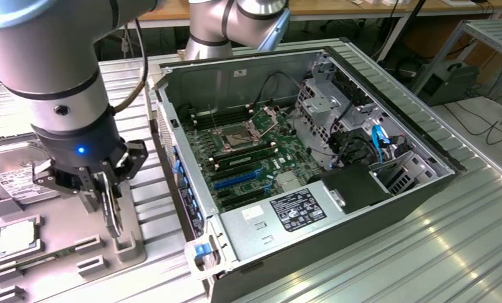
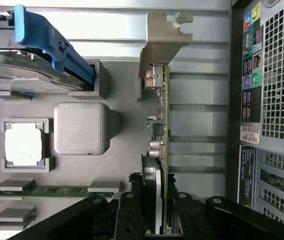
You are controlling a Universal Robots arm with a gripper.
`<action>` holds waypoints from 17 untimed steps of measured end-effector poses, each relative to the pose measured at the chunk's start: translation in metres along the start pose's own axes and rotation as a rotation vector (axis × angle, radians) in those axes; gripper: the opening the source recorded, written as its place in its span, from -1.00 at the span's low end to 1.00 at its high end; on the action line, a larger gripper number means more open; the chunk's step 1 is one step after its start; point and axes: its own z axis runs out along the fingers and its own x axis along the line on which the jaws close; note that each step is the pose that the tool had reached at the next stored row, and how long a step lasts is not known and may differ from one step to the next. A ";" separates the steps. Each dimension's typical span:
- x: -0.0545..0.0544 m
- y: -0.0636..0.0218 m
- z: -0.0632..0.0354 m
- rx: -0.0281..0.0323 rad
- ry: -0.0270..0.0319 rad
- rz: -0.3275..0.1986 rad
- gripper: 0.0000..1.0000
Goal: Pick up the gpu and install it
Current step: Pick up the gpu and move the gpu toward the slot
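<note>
Beside the open computer case (image 1: 226, 79), on the exterior view's left, I have my claw (image 1: 106, 201) clenched on the graphics card (image 1: 112, 218), which stands on edge over the grey tray (image 1: 62, 211). From the wrist, its silver bracket (image 2: 162, 40) points away from the fingers (image 2: 130, 212), and the processor chip (image 2: 24, 145) lies nearby.

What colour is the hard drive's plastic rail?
The rail is blue, clearest in the wrist view.
</note>
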 end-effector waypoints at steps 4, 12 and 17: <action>0.000 0.0009 -0.0248 0.0000 0.0000 0.000 -0.44; 0.000 0.0022 -0.0626 -0.0001 -0.0001 0.000 -0.44; 0.000 0.0028 -0.0807 0.0000 0.0000 0.000 -0.44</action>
